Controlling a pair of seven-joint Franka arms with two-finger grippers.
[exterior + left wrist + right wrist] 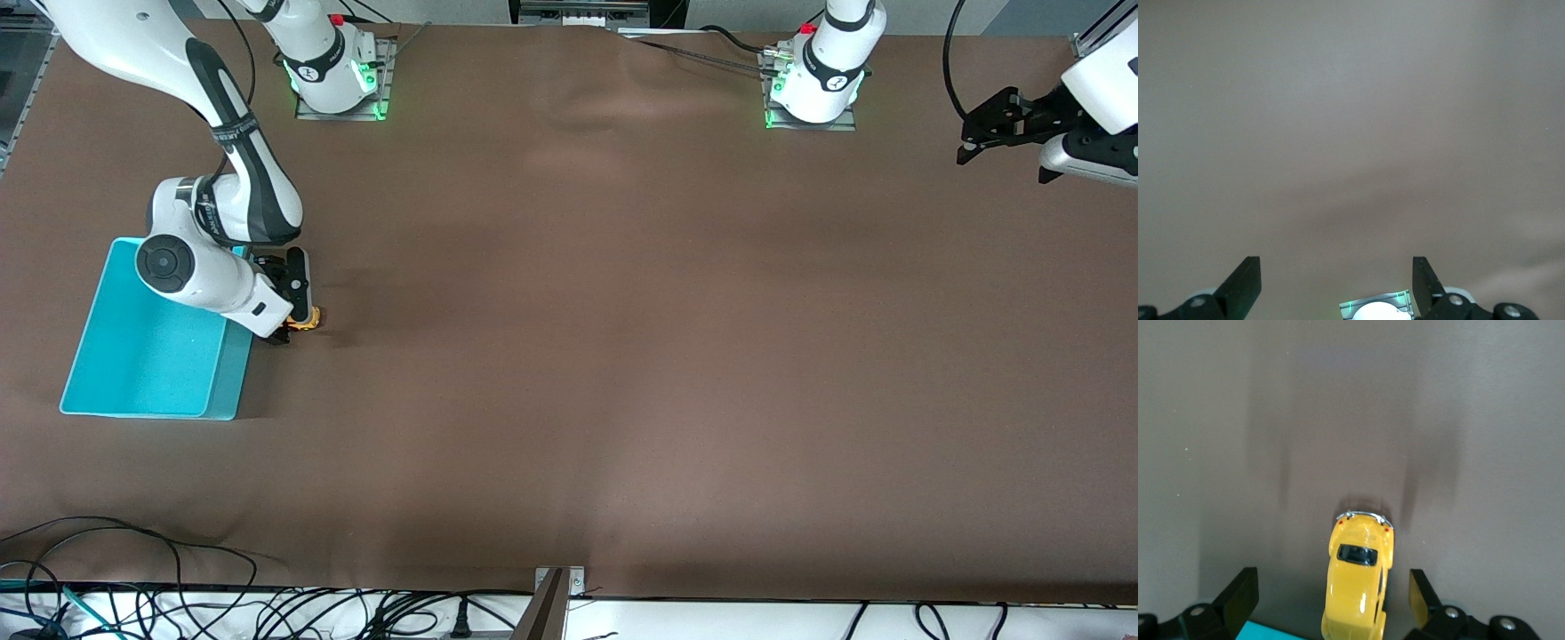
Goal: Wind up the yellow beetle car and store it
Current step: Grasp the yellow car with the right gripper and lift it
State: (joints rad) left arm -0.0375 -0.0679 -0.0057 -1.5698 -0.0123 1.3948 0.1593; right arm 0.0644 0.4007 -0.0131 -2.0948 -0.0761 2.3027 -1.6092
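2 grippers, both with jaws spread and holding nothing. Right gripper [1331,603] sits low over the yellow car [1357,583], which stands on the desk beside the turquoise bin [142,356], near the right arm's end. Left gripper [1337,283] waits over bare desk. Risk: the rounded body could squirt out if the jaws close off-centre. Its long axis runs between the jaws; rear bumper points away from the wrist.

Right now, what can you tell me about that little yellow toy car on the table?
The yellow beetle car is a tiny, glossy toy with a rounded body, a dark window, a silver bumper and small red lights. It stands on its wheels on the brown table, right beside the turquoise bin. The right gripper hangs over it, open, a finger on each side; neither visibly touches it.
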